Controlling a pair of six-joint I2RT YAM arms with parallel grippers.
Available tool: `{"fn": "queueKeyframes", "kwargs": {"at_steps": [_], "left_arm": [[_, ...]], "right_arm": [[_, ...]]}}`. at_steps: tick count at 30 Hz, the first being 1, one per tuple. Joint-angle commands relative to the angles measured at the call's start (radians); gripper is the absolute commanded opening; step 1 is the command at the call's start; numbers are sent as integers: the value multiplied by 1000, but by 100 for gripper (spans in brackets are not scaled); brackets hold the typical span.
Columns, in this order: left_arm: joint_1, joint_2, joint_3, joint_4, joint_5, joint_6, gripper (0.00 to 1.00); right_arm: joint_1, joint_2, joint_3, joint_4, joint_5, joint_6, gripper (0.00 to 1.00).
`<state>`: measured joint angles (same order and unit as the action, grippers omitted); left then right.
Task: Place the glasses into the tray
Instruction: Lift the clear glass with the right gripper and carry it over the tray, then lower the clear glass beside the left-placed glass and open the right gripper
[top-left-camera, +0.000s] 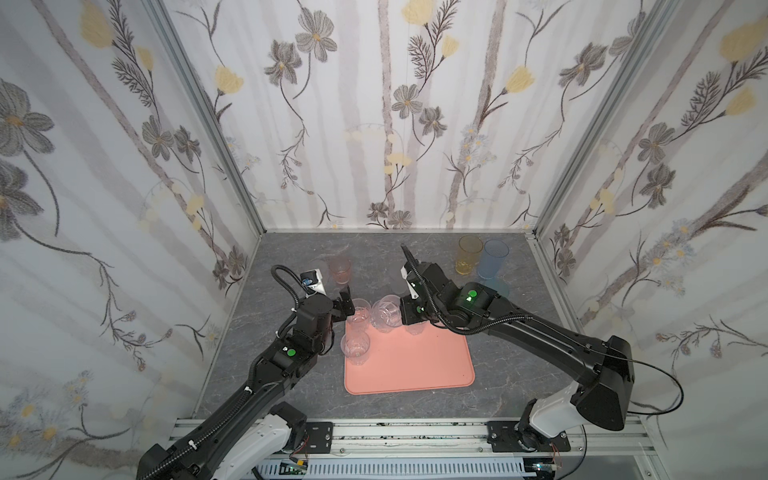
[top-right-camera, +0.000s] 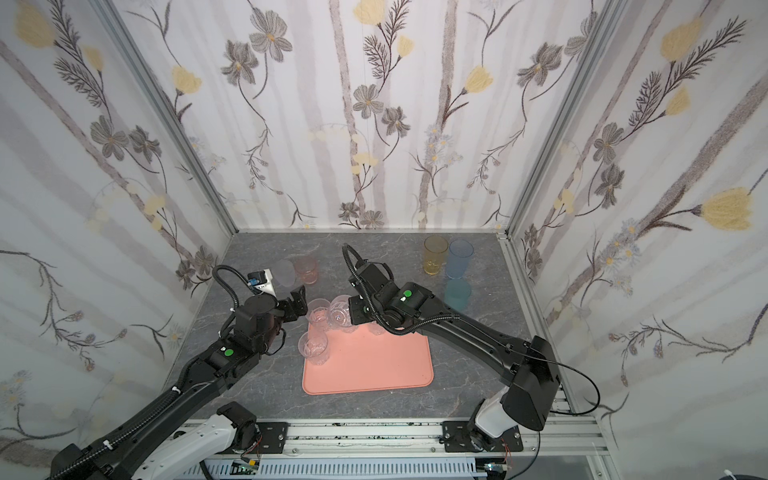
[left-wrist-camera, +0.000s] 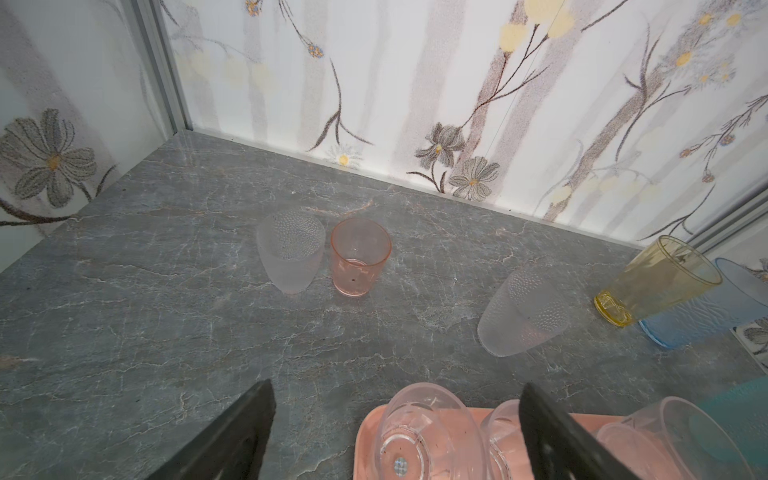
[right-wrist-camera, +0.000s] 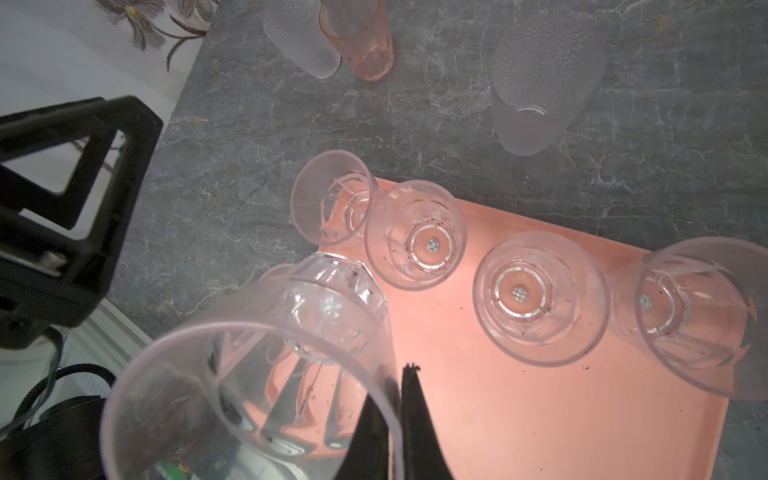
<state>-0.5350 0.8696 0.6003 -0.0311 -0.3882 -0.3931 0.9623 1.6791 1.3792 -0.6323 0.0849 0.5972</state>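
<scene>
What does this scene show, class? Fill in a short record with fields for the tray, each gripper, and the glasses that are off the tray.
Tray: pink tray, at least four clear glasses standing on it
Left gripper: open, empty, near the tray's corner
Right gripper: shut on the rim of a clear glass
Off the tray: pink glass, two frosted glasses, yellow glass, blue glass, teal glass, all on the table

You had the left gripper (left-wrist-camera: 397, 390) spread wide at the corner of the tray (left-wrist-camera: 369, 419), a clear glass (left-wrist-camera: 428, 428) showing between its fingers (left-wrist-camera: 232, 436). Beyond the tray stood a pink glass (left-wrist-camera: 360, 257) just beside a frosted glass (left-wrist-camera: 291, 251).
</scene>
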Motion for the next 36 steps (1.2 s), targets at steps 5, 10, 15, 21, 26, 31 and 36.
{"fn": "queueKeyframes", "kwargs": {"at_steps": [5, 10, 15, 21, 26, 31, 36], "left_arm": [[3, -20, -32, 25, 11, -40, 94], [3, -10, -47, 25, 25, -66, 94], [3, -4, -51, 23, 27, -69, 93], [3, -16, -62, 22, 8, -73, 93], [3, 5, -60, 22, 19, -73, 92], [3, 18, -56, 22, 25, -76, 92], [2, 15, -57, 20, 20, -73, 92]], "right_arm": [[72, 17, -89, 9, 63, 30, 0], [93, 63, -122, 17, 87, 29, 0], [93, 147, -93, 1, 112, 0, 0], [92, 232, -41, -18, 115, -25, 0], [91, 269, -26, -36, 129, -27, 3], [90, 297, -25, -40, 133, -26, 6], [90, 302, -2, -56, 131, -31, 20]]}}
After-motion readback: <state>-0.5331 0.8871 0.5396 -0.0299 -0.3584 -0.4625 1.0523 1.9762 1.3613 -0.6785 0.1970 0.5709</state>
